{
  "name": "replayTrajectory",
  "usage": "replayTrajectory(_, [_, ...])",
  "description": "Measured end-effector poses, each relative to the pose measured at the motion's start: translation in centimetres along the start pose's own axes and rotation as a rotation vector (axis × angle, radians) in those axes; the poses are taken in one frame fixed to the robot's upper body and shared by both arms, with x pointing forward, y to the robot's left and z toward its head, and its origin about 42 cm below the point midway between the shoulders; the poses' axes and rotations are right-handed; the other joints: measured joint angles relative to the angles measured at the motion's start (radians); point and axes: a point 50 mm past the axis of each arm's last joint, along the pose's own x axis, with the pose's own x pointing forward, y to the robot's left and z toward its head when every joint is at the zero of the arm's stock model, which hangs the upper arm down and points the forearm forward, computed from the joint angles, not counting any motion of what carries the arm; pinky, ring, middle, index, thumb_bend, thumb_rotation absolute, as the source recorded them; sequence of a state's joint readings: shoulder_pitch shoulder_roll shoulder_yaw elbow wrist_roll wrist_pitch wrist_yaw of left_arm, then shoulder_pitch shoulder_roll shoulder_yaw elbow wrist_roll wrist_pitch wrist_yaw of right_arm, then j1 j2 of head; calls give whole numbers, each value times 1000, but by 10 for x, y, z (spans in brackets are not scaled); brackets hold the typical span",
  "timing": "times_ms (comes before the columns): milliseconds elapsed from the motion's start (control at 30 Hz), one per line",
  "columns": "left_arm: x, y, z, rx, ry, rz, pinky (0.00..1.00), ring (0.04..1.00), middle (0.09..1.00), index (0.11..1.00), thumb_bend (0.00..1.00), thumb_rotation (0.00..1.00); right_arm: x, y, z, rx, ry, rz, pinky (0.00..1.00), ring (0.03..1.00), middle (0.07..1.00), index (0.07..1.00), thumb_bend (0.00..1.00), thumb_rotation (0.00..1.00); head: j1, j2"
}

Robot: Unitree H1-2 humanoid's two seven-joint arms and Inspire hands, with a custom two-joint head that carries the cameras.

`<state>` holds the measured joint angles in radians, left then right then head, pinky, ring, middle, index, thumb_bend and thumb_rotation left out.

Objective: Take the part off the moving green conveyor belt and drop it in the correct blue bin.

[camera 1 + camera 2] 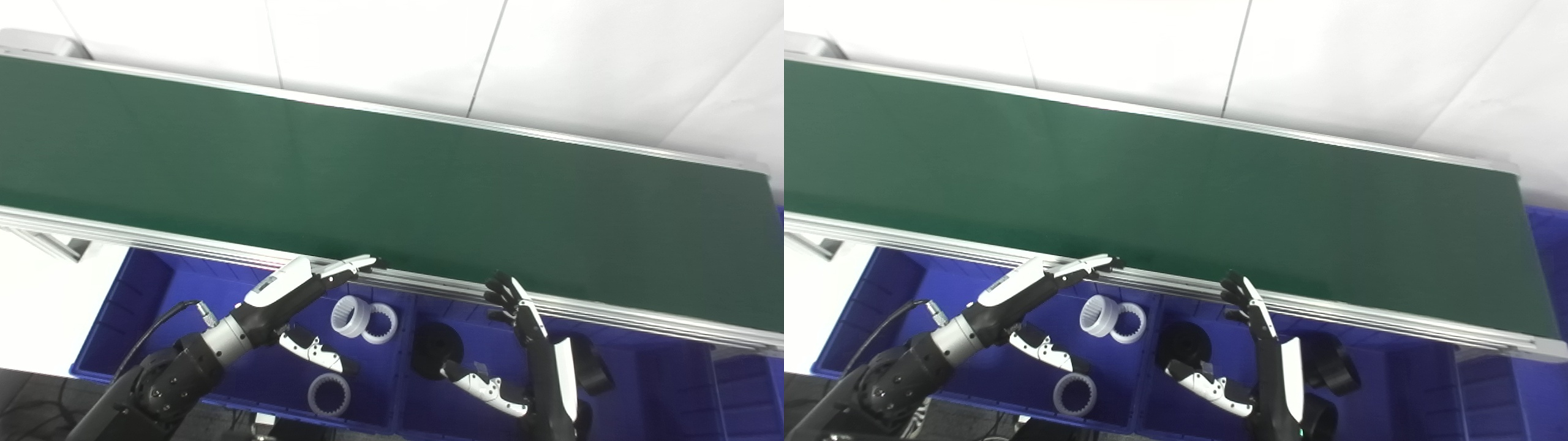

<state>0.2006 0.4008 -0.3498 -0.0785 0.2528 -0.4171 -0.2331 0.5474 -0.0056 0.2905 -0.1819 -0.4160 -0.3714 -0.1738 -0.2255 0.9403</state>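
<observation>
Waiting: your left hand (300, 288) and right hand (520, 309) hover spread, empty, at the conveyor belt (392, 184) edge.
Part: none visible on belt.
Bins: white rings (364, 316) left bin (122, 318), black parts (436, 349) right.

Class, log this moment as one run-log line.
belt: no part | left robot hand: open | right robot hand: open | white rings: binned

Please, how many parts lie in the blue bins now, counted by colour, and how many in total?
White parts: 3, all in the left blue bin
Black parts: 3, all in the right blue bin, one partly hidden behind the right arm
Total: 6
</observation>
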Motion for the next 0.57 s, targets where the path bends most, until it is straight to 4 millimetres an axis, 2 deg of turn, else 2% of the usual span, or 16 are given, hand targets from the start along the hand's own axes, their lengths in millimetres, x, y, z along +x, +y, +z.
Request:
replayTrajectory(33, [1,-1,-1,-35,-3,8,828,921,958,909,437,397,0,1,0,1,1,0,705,807,847,882,818,463,-17,0])
replayTrajectory(67, [3,-2,-4,-65,-3,12,837,920,964,912,443,560,0,1,0,2,1,1,705,807,850,882,818,462,-17,0])
replayTrajectory(100, [4,-4,-6,-88,1,17,840,920,966,913,445,617,0,2,1,3,1,0,704,807,851,882,818,462,-29,2])
replayTrajectory(133, [5,-6,-9,-107,6,22,868,928,970,919,478,731,0,3,1,4,1,-1,709,810,855,885,815,466,-32,2])
replayTrajectory(167, [6,-9,-11,-126,11,27,882,939,973,934,506,805,0,3,1,4,3,-2,711,811,854,886,813,467,-32,2])
replayTrajectory(300, [5,-13,-18,-219,28,35,907,955,969,942,486,781,-1,7,2,-1,14,2,711,812,854,890,806,471,-26,3])
replayTrajectory(400, [6,-11,-21,-274,63,62,916,961,969,945,622,839,-1,7,2,-2,19,5,711,809,850,887,803,459,-23,3])
replayTrajectory(567, [6,-8,-13,-288,80,33,943,980,983,982,780,792,-1,7,1,-2,19,9,716,808,852,885,799,451,-25,-1])
